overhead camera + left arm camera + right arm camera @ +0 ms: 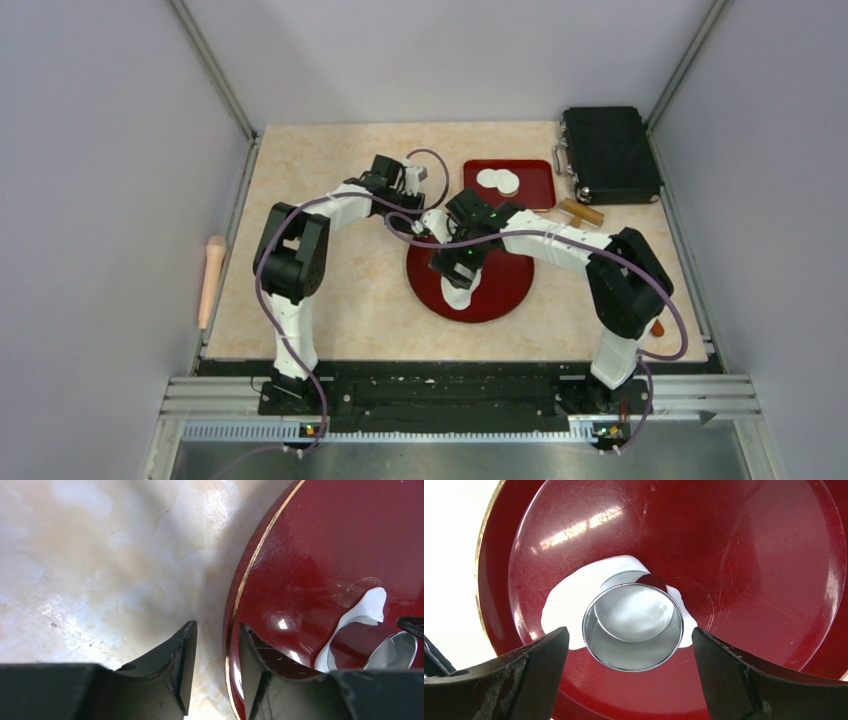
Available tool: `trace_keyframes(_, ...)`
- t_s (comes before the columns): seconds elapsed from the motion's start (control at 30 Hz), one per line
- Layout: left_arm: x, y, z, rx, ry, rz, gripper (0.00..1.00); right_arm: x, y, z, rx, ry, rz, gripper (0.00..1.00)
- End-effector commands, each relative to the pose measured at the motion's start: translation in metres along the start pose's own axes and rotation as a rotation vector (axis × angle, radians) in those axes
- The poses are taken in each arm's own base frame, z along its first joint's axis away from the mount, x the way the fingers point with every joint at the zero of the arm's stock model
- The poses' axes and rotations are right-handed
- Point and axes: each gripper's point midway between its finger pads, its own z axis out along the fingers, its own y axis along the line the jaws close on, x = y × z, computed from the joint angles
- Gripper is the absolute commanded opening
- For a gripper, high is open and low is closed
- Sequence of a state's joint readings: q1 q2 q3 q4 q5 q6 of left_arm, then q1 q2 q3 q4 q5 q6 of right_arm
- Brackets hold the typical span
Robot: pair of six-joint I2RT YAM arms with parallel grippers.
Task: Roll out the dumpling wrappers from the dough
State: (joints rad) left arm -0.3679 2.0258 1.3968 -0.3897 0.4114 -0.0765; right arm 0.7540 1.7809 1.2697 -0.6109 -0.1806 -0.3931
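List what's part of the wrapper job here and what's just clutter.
Job: dough, ring, round plate, wrappers, tray, probably the rolling pin lying idle at the left edge.
Lying about: black case, wooden piece, orange bit.

Overhead view; two close wrist views over plate (510,285)

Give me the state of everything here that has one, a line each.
dough, flattened, ragged, on the round plate
metal ring, upright on the dough
dumpling wrappers, cut, lying on the tray
black case, shut
right gripper, open, fingers either side of the ring, apart from it
left gripper, fingers slightly apart, holding nothing
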Motion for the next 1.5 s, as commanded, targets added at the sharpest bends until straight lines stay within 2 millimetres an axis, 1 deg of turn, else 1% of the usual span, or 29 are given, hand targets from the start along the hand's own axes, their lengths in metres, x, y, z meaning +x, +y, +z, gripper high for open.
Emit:
trace_keyframes(0.0, 0.003, 0.013, 0.007, -0.077, 0.028, 0.006, 0.35, -0.017, 0.0, -0.014, 0.031, -0.065, -0.052, 0.91)
trace_keyframes(0.07, 0.003, 0.015, 0.008, -0.1, 0.032, 0.011, 0.21, -0.019, 0.0, -0.016, 0.036, -0.07, -0.06, 0.91)
trace_keyframes(0.13, 0.005, 0.017, 0.01, -0.116, 0.037, 0.013, 0.1, -0.02, 0.001, -0.016, 0.036, -0.071, -0.068, 0.91)
trace_keyframes(0.17, 0.005, 0.017, 0.011, -0.122, 0.039, 0.015, 0.06, -0.021, 0.001, -0.016, 0.036, -0.073, -0.07, 0.91)
trace_keyframes(0.27, 0.006, 0.017, 0.012, -0.13, 0.042, 0.022, 0.0, -0.026, 0.001, -0.016, 0.037, -0.092, -0.06, 0.92)
trace_keyframes(0.37, 0.006, 0.016, 0.012, -0.136, 0.042, 0.029, 0.0, -0.033, -0.001, -0.014, 0.044, -0.112, -0.055, 0.92)
trace_keyframes(0.47, 0.006, 0.016, 0.012, -0.142, 0.042, 0.036, 0.0, -0.035, -0.006, -0.013, 0.062, -0.108, -0.051, 0.92)
trace_keyframes(0.6, 0.006, 0.017, 0.012, -0.143, 0.042, 0.037, 0.0, -0.034, -0.009, -0.011, 0.081, -0.099, -0.052, 0.9)
trace_keyframes(0.7, 0.006, 0.017, 0.011, -0.142, 0.04, 0.038, 0.0, -0.029, -0.012, -0.007, 0.093, -0.08, -0.049, 0.87)
trace_keyframes(0.9, 0.005, 0.017, 0.011, -0.145, 0.037, 0.041, 0.0, -0.025, -0.011, -0.005, 0.09, -0.071, -0.057, 0.81)
trace_keyframes(1.13, 0.004, 0.017, 0.01, -0.148, 0.036, 0.043, 0.0, -0.02, -0.005, -0.001, 0.056, -0.059, -0.063, 0.71)
trace_keyframes(1.33, 0.004, 0.017, 0.009, -0.151, 0.033, 0.044, 0.0, -0.014, -0.003, 0.003, 0.049, -0.042, -0.059, 0.72)
trace_keyframes(1.47, 0.004, 0.017, 0.008, -0.152, 0.032, 0.045, 0.0, -0.014, -0.001, 0.003, 0.036, -0.046, -0.059, 0.73)
